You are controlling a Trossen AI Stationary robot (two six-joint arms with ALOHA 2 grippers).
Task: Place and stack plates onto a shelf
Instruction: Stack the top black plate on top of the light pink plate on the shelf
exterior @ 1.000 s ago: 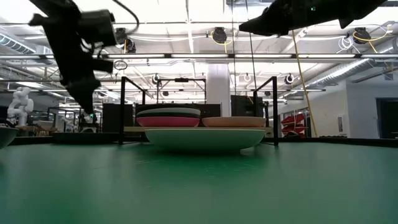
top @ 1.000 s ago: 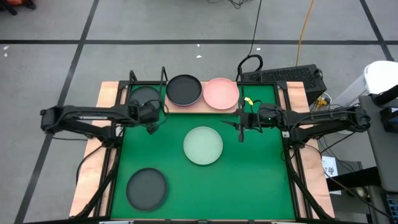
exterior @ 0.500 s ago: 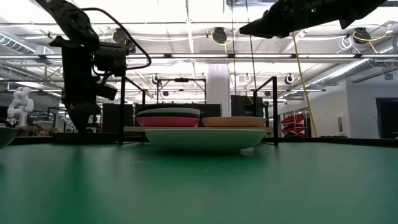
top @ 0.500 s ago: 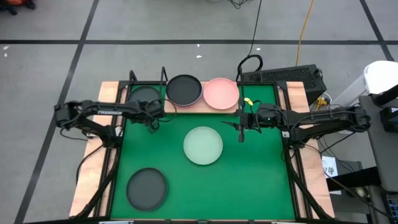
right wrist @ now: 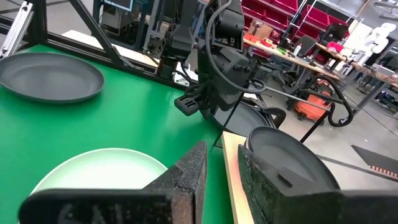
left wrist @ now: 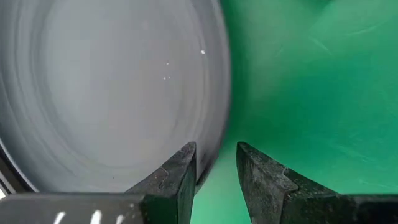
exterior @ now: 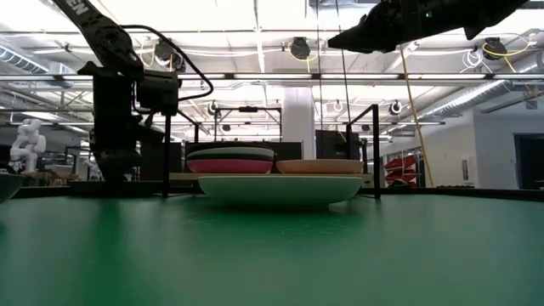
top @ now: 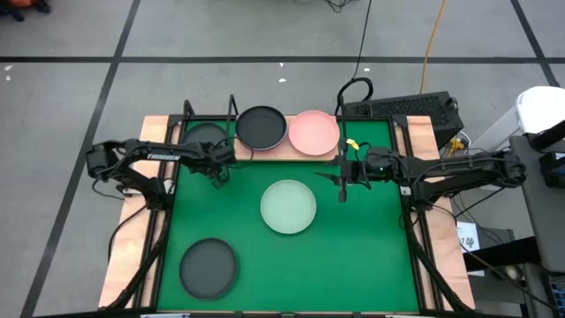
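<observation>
On the shelf (top: 291,150), at the far edge of the green surface (top: 371,256), we count two stacks: one topped by a dark plate (top: 261,127) with a magenta plate (exterior: 229,167) under it in the low view, and beside it a light pink plate (top: 314,132). How many lie beneath each we cannot tell.

Left to place, as we judge it, are three plates off the shelf: a dark grey plate (top: 204,137) just left of the shelf, a pale green plate (top: 288,206) in front of the shelf, and another dark plate (top: 208,267) well in front of it towards the near left corner.

The left end effector (top: 217,173) points steeply down at the near rim of the dark grey plate left of the shelf; its wrist view shows its fingers (left wrist: 177,180) slightly apart, straddling the rim (left wrist: 217,124), holding nothing yet. The right end effector (top: 342,187) hangs high, in front of the shelf's right end, between it and the pale green plate, its fingers parted by only a narrow gap and gripping nothing.
</observation>
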